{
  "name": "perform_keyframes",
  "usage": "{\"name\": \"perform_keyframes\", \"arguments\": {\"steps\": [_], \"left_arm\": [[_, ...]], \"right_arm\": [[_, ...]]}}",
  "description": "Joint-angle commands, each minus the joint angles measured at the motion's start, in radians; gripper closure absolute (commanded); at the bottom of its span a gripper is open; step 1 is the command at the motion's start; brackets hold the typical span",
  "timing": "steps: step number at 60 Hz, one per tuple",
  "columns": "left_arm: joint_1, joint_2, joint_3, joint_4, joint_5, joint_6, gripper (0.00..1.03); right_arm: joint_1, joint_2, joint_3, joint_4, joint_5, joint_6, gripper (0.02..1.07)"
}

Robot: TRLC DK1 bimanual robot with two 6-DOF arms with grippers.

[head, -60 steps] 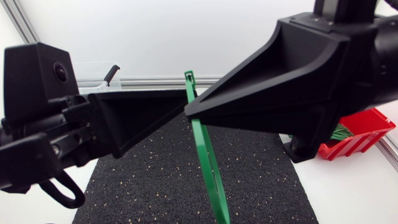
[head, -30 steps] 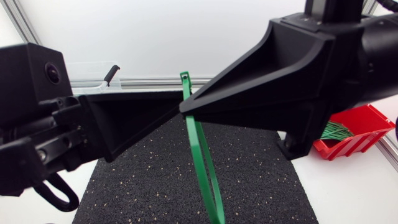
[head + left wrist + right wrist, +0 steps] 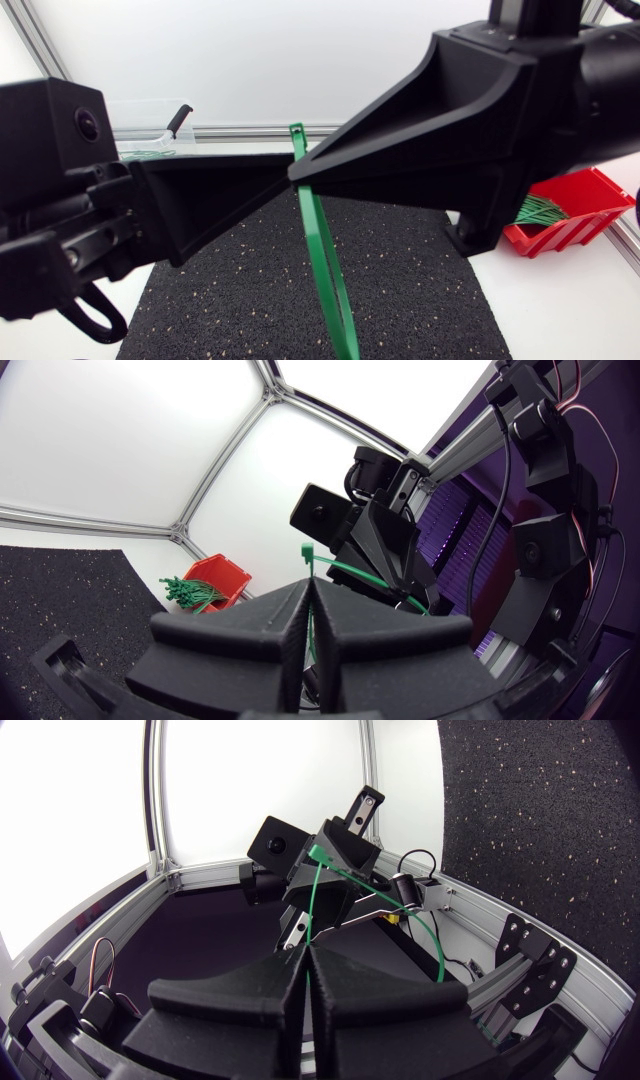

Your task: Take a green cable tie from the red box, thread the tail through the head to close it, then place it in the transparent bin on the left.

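Head view: transparent bin (image 3: 140, 120) sat back left. Left gripper (image 3: 280, 180) pinched the green cable tie (image 3: 322, 250) just under its head and right gripper pinched its tail, held above the black mat (image 3: 250, 290). Red box (image 3: 590, 200) far right. Tie looked light, springy and slick, so best gripped near the head. Little room between the wedges.

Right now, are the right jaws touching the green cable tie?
Touching. The right wrist view shows the green cable tie running into the right gripper, jaws pinching it from both sides.
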Motion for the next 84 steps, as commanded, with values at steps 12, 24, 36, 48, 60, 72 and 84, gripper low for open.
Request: {"name": "perform_keyframes", "arguments": {"steps": [12, 24, 36, 48, 60, 72, 84], "left_arm": [[-0.001, -0.011, -0.014, 0.003, 0.005, 0.022, 1.00], [0.014, -0.003, -0.011, 0.005, 0.005, 0.026, 1.00], [0.019, 0.003, -0.005, 0.005, 0.008, 0.025, 1.00], [0.014, 0.004, -0.002, 0.003, 0.009, 0.025, 1.00], [0.008, 0.004, -0.002, 0.000, 0.009, 0.025, 1.00], [0.004, 0.001, 0.000, -0.003, 0.009, 0.023, 1.00], [0.005, 0.001, 0.005, -0.006, 0.008, 0.023, 1.00]], "right_arm": [[-0.003, 0.005, 0.005, 0.004, 0.007, 0.029, 1.01], [-0.003, 0.003, 0.004, 0.004, 0.005, 0.029, 1.01], [-0.003, -0.004, 0.001, 0.006, 0.005, 0.029, 1.01], [-0.003, -0.004, -0.004, 0.012, 0.007, 0.027, 1.01], [-0.003, -0.003, -0.012, 0.024, 0.008, 0.026, 1.01], [-0.003, 0.006, -0.019, 0.032, 0.011, 0.026, 1.01], [-0.004, 0.003, -0.025, 0.032, 0.014, 0.027, 1.01]]}}
